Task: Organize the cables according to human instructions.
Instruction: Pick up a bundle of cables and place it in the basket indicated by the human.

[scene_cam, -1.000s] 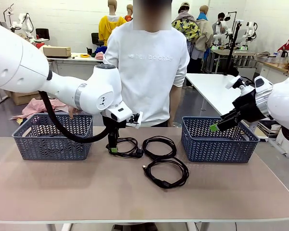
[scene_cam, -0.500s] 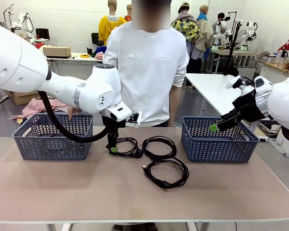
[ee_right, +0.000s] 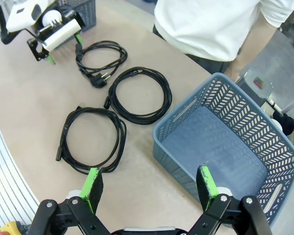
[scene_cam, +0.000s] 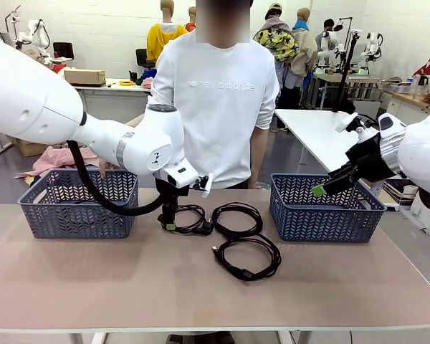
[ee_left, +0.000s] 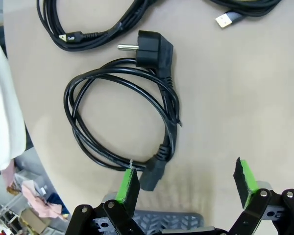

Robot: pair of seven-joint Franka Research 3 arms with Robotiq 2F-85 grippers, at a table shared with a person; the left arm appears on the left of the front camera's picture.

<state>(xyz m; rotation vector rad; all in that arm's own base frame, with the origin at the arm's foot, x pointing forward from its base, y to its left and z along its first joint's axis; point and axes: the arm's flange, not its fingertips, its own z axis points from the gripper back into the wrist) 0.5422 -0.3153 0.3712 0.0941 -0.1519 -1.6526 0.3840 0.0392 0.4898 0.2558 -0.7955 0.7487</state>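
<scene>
Risk: left gripper [ee_left: 186, 183], fingers spread, sits off-centre of the far-left cable [ee_left: 122, 122]; closing here could snag one strand. Right gripper [ee_right: 149, 188] also gapes wide.

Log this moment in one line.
left gripper: open, above left cable | right gripper: open, above right basket | right basket: empty

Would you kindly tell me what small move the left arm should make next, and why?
I'd probably lower the left gripper straight down and close it on the near edge of the coiled power cord. Its jaws stand open just above the cord, by its angled connector, and it holds nothing.
</scene>
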